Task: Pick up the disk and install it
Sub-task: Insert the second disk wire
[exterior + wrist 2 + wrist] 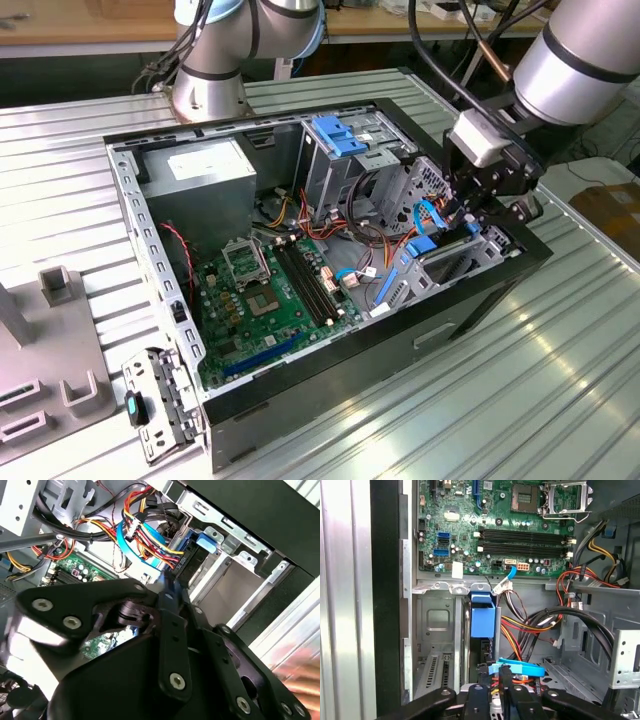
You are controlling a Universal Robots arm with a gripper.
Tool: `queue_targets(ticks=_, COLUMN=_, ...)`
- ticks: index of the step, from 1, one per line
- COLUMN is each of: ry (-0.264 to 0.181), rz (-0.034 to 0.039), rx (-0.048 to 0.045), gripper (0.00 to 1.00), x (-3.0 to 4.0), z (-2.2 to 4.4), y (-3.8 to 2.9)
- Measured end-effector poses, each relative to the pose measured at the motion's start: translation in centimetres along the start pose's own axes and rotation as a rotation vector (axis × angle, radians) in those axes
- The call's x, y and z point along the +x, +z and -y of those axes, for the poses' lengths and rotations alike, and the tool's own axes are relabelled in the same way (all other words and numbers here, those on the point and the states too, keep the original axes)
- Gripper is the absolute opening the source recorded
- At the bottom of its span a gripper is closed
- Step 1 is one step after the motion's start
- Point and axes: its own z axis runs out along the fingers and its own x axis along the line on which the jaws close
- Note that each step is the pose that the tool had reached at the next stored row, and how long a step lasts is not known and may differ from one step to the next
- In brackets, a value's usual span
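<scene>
The disk [481, 650] stands on edge inside the drive bay, a dark slab in a bright blue carrier [482, 617]. In the exterior view the disk [437, 246] sits in the bay at the case's right end. My gripper [468, 215] hangs just above that bay. In the first wrist view the gripper [492, 697] is right behind the disk's near end, its fingers close together with nothing between them. The second wrist view shows the gripper [167, 585] tapering to a narrow tip just short of the disk [192, 560] and its blue tab [206, 541].
The open computer case [300, 400] lies on a ribbed metal table [500, 400]. Bundled coloured wires [525, 625] and a thin blue cable [520, 668] crowd the space beside the bay. A lighter blue bracket [335, 135] tops the rear cage. The motherboard [270, 300] covers part of the case floor.
</scene>
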Motion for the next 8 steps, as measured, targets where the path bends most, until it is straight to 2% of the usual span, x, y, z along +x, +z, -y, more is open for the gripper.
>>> queue_targets(ticks=1, ry=0.000, rz=0.0000, rx=0.0000, gripper=0.11, x=0.00, z=0.00, y=0.00)
queue_targets(ticks=8, ry=0.000, rz=0.0001, rx=0.0000, gripper=0.11, x=0.00, z=0.00, y=0.00)
